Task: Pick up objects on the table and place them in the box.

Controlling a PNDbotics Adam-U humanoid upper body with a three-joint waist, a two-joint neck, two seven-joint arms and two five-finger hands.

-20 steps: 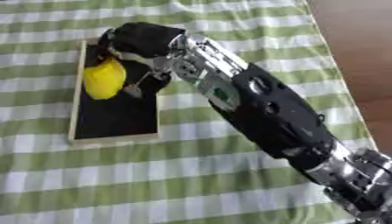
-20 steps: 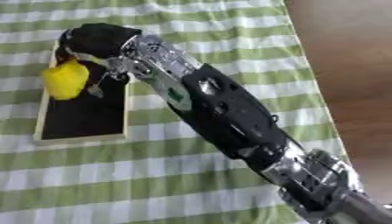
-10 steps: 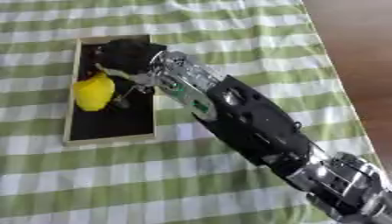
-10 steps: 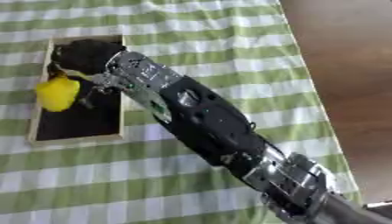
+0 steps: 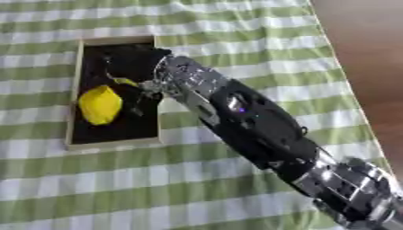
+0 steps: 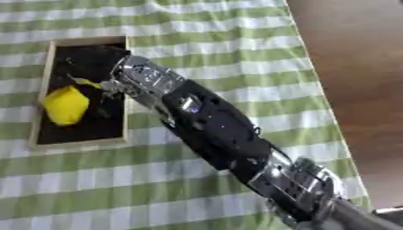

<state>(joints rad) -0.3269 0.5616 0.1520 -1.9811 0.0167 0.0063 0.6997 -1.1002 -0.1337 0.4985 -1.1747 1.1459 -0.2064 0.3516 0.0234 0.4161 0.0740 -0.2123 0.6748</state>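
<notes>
There is one box, with a wood rim and a black inside. There is one yellow lemon in it. There is one robot arm reaching over the box. There is one cloth with green and white stripes, on one brown table.

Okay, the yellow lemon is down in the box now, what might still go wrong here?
Two risks, as judgements:

1. The right robot hand is inside the shallow wooden box with the black floor, right beside the yellow lemon-shaped object. Whether its fingers are clear of it cannot be seen, so lifting out may drag the object along.

2. The forearm crosses the box's right wall, so a sideways pull-out may nudge the box across the green-and-white striped cloth.
</notes>
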